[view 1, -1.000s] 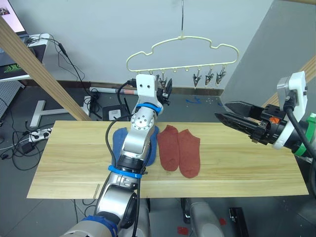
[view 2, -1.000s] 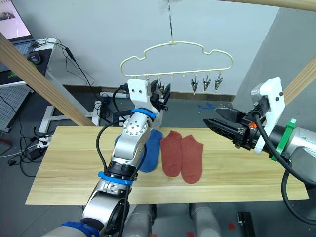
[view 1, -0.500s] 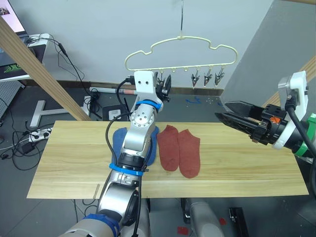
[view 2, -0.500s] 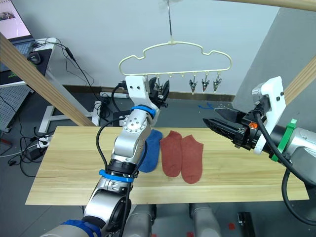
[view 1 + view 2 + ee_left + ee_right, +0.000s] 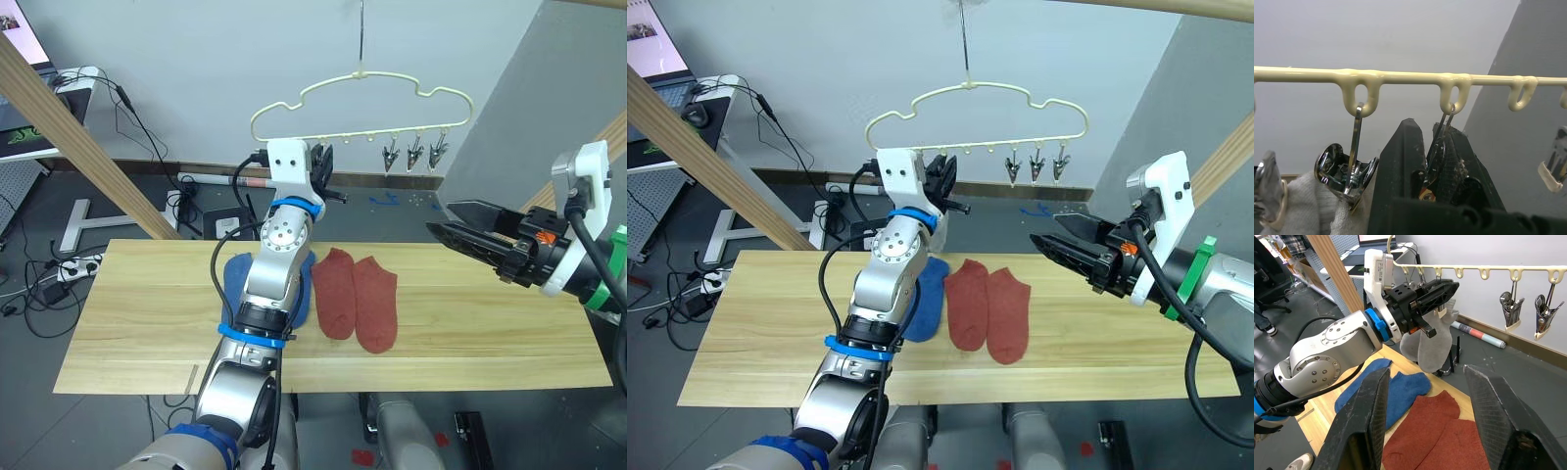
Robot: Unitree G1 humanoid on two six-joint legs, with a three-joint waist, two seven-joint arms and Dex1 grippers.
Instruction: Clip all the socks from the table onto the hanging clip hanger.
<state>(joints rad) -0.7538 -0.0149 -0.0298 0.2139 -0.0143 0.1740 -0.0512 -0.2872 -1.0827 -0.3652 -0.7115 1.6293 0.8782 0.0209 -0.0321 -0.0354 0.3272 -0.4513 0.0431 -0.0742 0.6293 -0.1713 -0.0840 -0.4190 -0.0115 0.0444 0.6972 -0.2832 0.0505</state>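
The cream clip hanger (image 5: 361,97) hangs above the far edge of the table (image 5: 470,333). My left gripper (image 5: 322,159) is raised to the hanger's bar, shut on a metal clip (image 5: 1438,147) that hangs from a loop. Beside it, light grey socks (image 5: 1429,348) hang from neighbouring clips. Two rust-red socks (image 5: 356,296) lie flat side by side at the table's middle. Blue socks (image 5: 233,274) lie to their left, partly under my left arm. My right gripper (image 5: 438,219) hovers open and empty over the table's right part.
Three free clips (image 5: 413,152) hang at the hanger's right end. A slanted wooden beam (image 5: 83,142) crosses at the left, with a desk, a monitor (image 5: 27,44) and floor cables behind it. A grey panel (image 5: 529,117) stands at the right.
My left gripper has risen slightly toward the hanger's bar and turned a little. The hanger has swayed a bit. The right arm and the socks on the table have not moved.
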